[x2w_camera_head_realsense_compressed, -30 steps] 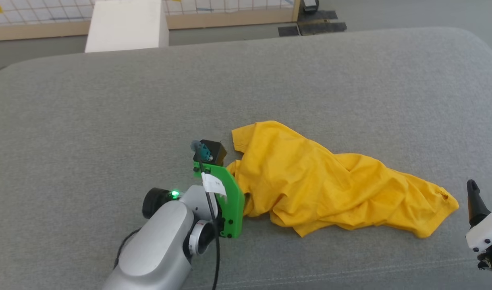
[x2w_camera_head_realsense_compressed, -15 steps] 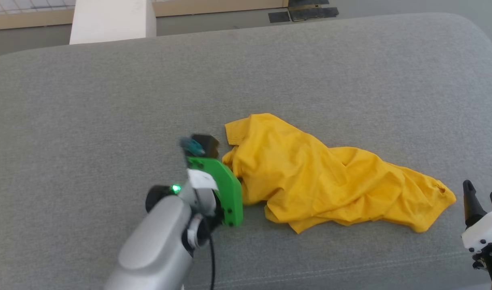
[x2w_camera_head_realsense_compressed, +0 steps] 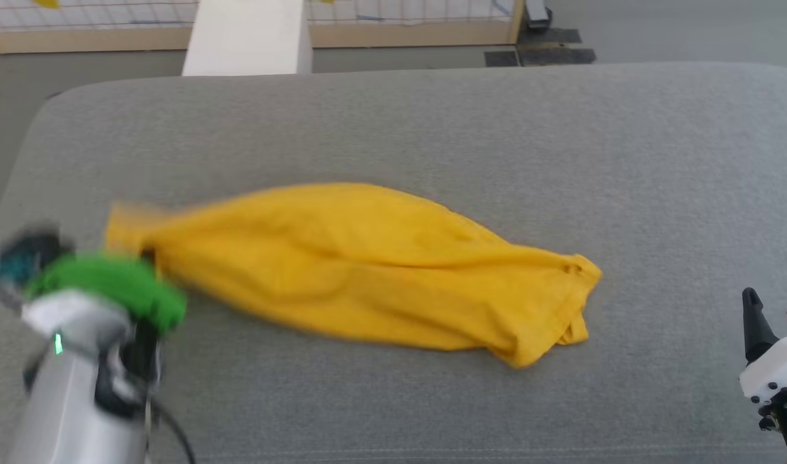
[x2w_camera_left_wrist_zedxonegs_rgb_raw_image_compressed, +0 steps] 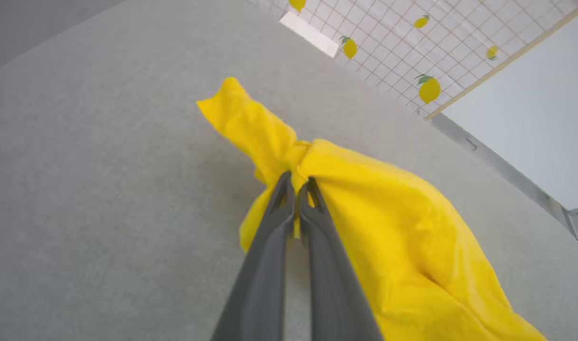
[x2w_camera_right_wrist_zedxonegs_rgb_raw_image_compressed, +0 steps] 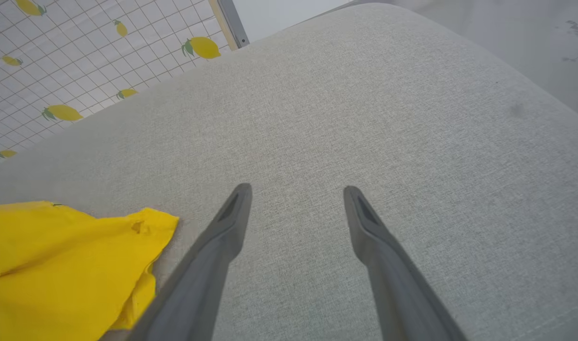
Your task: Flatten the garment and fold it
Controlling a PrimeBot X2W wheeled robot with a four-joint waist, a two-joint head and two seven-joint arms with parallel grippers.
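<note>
My left gripper [x2w_camera_left_wrist_zedxonegs_rgb_raw_image_compressed: 297, 182] has its two fingers pinched tight on one end of the yellow garment [x2w_camera_head_realsense_compressed: 367, 270], and my right gripper [x2w_camera_right_wrist_zedxonegs_rgb_raw_image_compressed: 297, 192] hangs over the grey cushion [x2w_camera_head_realsense_compressed: 470, 129] with fingers wide apart, holding nothing. The garment lies long and wrinkly across the middle of the cushion, its other end near my right gripper. Far behind I see a white block [x2w_camera_head_realsense_compressed: 248, 35] and a lemon-print screen [x2w_camera_right_wrist_zedxonegs_rgb_raw_image_compressed: 57, 71].

- Left gripper [x2w_camera_head_realsense_compressed: 145, 256], at the shirt's [x2w_camera_head_realsense_compressed: 367, 270] left end: smeared by blur, fingers unclear.
- Right gripper [x2w_camera_head_realsense_compressed: 772, 304], well right of the shirt: body cut off by the head view's edge.
</note>
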